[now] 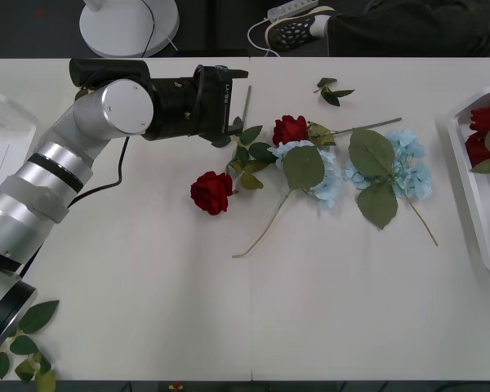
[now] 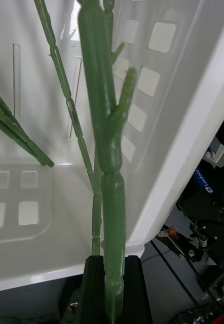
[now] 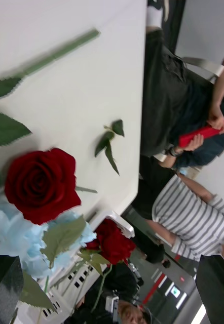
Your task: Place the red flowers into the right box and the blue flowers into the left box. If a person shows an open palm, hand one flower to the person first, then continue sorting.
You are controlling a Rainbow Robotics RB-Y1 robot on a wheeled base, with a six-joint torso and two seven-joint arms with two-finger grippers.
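Observation:
Two red flowers lie mid-table, one [image 1: 211, 193] nearer me and one [image 1: 290, 129] against the blue flowers [image 1: 318, 175], with a second blue cluster [image 1: 408, 167] to its right. My left gripper [image 1: 235, 104] hovers open just left of the far rose [image 3: 41, 185], beside a bare green stem [image 1: 247, 102]. The right box [image 1: 482, 204] at the right edge holds red flowers [image 1: 483, 135]. My right gripper [image 2: 113, 268] is shut on a green flower stem [image 2: 104, 126] over the white right box [image 2: 193, 116]; its bloom is out of view. The left box [image 1: 0, 139] sits at the left edge.
A loose leaf sprig [image 1: 331, 90] lies near the far edge and more leaves [image 1: 24, 343] at the near left corner. A person's black sneaker [image 1: 298, 28] shows beyond the table, next to a white stand base [image 1: 126, 24]. The near half of the table is bare.

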